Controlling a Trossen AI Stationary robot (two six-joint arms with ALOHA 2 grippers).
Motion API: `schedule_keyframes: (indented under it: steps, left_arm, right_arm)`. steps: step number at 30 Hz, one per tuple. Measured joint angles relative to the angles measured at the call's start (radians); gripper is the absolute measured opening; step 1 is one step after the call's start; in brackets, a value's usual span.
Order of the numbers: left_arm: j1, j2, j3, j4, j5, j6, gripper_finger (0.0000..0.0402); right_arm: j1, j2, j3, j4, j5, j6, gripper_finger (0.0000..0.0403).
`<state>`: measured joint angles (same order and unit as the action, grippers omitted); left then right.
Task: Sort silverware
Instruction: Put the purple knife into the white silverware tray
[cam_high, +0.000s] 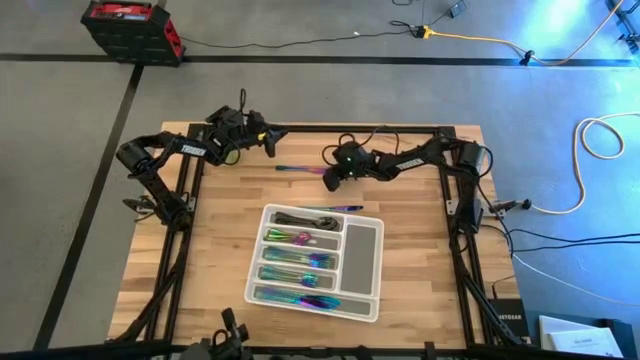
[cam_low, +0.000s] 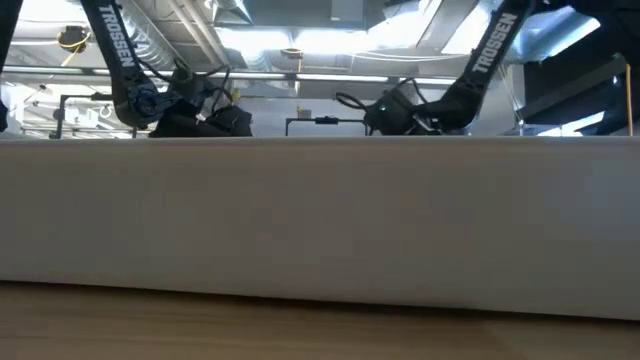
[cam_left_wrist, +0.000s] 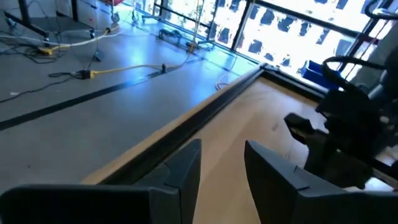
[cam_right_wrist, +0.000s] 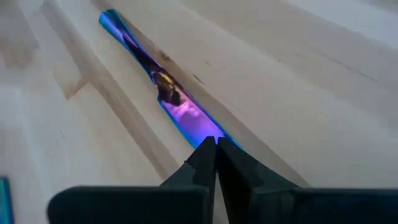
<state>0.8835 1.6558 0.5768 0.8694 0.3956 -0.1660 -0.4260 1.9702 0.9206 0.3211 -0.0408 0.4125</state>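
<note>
Where the right claw (cam_right_wrist: 214, 146) pinches, slim iridescent purple-blue utensil (cam_right_wrist: 163, 88).

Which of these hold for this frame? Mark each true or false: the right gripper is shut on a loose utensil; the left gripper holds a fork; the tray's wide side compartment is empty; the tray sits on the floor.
1. The right gripper is shut on a loose iridescent utensil lying on the table. True.
2. The left gripper holds a fork. False: its fingers stand apart with nothing between them.
3. The tray's wide side compartment is empty. True.
4. The tray sits on the floor. False: it rests on the wooden table.
</note>
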Motion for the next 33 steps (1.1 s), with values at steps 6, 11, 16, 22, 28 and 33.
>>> schedule_keyframes:
  steps: [6,11,16,22,28,33]
  left_arm:
    - [0.001,0.000,0.001,-0.059,0.006,0.081,0.0109]
    - [-0.011,-0.001,0.002,-0.172,0.002,0.191,0.0109]
    - [-0.034,-0.012,0.002,-0.283,0.044,0.396,0.0109]
    - [-0.033,-0.012,0.002,-0.275,0.071,0.438,0.0109]
    - [-0.027,-0.012,0.002,-0.333,0.113,0.443,0.0109]
    - [-0.027,-0.010,0.002,-0.450,0.121,0.441,0.0109]
  right_arm:
    - [0.001,0.025,0.079,-0.123,-0.003,-0.006,0.0000]
    - [0.001,0.025,0.079,-0.128,-0.004,-0.003,0.0000]
    - [0.001,0.025,0.078,-0.135,-0.006,0.006,0.0000]
    - [0.001,0.025,0.078,-0.135,-0.022,0.007,0.0000]
    - [0.001,0.025,0.077,-0.135,-0.030,0.006,0.0000]
    - [0.001,0.025,0.077,-0.135,-0.031,0.006,0.0000]
